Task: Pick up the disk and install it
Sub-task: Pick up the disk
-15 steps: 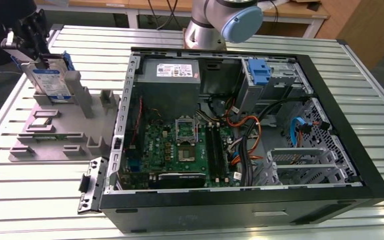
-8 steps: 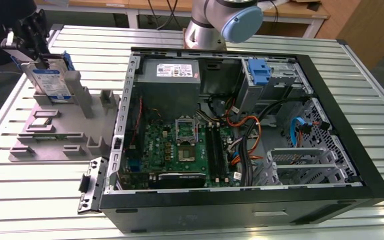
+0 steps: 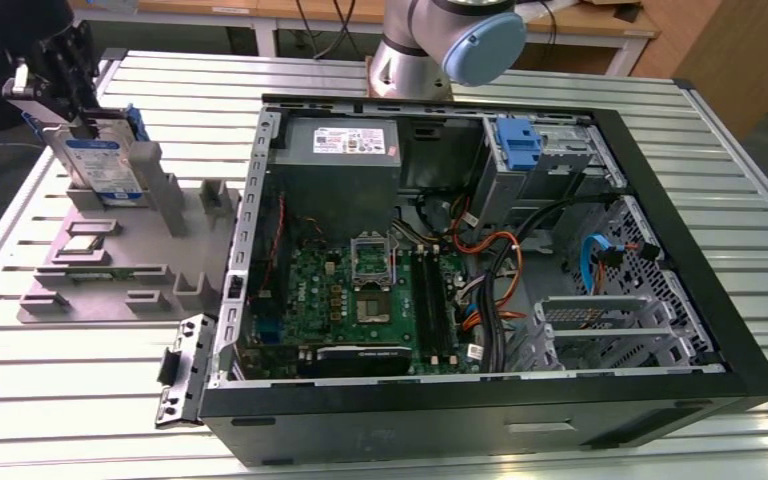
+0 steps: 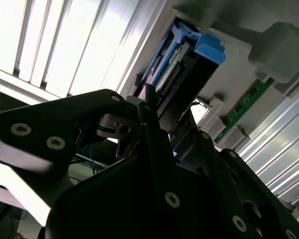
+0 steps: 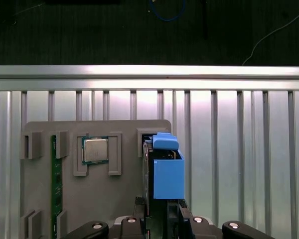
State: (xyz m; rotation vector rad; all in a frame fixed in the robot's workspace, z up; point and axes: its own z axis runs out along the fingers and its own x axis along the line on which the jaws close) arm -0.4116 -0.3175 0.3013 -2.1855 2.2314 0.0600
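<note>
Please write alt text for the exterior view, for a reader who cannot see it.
The robot's hand is at the top edge of the disk, which stands upright in a grey holder at the exterior view's left. Beside it, an open computer case lies on a slatted metal table.

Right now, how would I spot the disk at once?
In the exterior view, find the open black computer case, then the grey tray on the exterior view's left of it. At the tray's far end, under the gripper, the disk stands on edge. It is silver with a white-and-blue label and blue frame; the chip and green memory stick lie flat.
</note>
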